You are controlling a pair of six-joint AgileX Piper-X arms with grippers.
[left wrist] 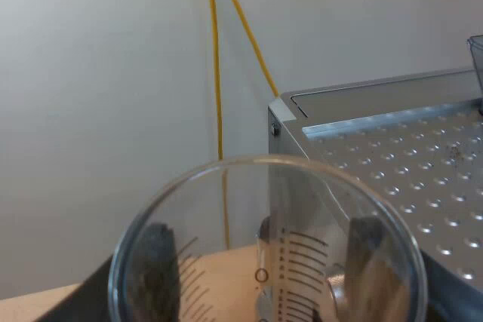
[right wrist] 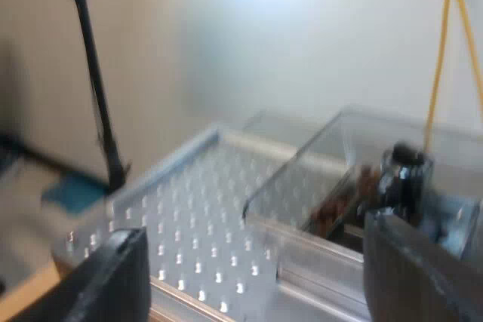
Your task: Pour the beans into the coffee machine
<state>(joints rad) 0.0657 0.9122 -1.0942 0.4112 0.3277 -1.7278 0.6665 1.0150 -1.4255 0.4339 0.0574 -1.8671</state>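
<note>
- Closest to your left wrist camera is the measuring glass point(left wrist: 268, 239). You see its clear round rim and the scale marks on its wall, but its lower part is cut off, and you can't tell whether beans lie inside.
- Your left gripper point(left wrist: 264, 277) is clamped on that glass. Its dark fingers point(left wrist: 155, 269) show through the wall as smears, one on each side.
- Just past the rim is the espresso machine point(left wrist: 392, 148) with its dimpled metal top. Only a corner of the bean hopper point(left wrist: 477, 58) shows, the rest cut off.
- Your right gripper point(right wrist: 264, 284) hangs over the machine's top, spread wide with nothing between the fingers point(right wrist: 106, 277). Only their tips show.
- Beyond it, brown beans point(right wrist: 332, 216) lie blurred inside the clear hopper. A dark shape point(right wrist: 404, 167) beside them is too smeared to identify.
</note>
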